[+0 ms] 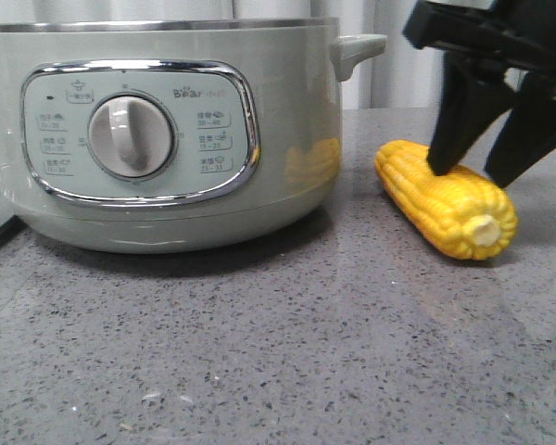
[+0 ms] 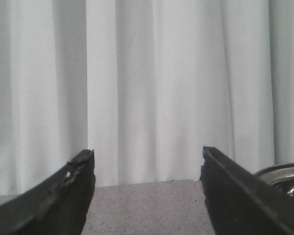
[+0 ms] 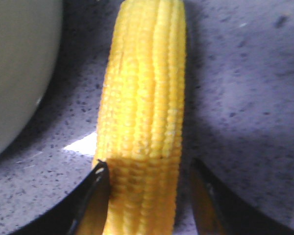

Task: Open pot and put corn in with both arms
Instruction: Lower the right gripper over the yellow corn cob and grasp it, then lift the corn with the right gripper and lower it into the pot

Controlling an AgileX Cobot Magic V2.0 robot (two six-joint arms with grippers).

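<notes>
1. We see the pot [image 1: 167, 130] standing on the speckled grey table [image 1: 278, 352], filling the left and middle of the front view, its control panel with the white dial [image 1: 130, 136] facing us.
2. The pot's small side handle [image 1: 357, 48] sticks out to the right near the steel rim; in this view we cannot tell whether a lid is on it.
3. The corn [image 1: 445, 197] lies on the table just beside the pot, to its right, apart from the pot wall, with its pale stub end pointing towards us. Its yellow is mirrored faintly on the pot's side.
4. The right claw [image 1: 486, 171] hangs over the corn from above, its two black fingers spread to either side of the cob.
5. In the right wrist view one finger [image 3: 90, 200] touches the corn's side [image 3: 144, 122], while the other finger stands a little off it, so we read the claw as spread around the cob, not pinching it.
6. In the same view the pot's pale wall [image 3: 14, 63] curves close beside the corn.
7. The left claw [image 2: 147, 196] is spread wide with nothing between its fingers, facing a white curtain [image 2: 152, 88] over the table's edge.
8. At the side of the left wrist view we glimpse a shiny round metal rim [image 2: 284, 174], too little of it to name.
</notes>
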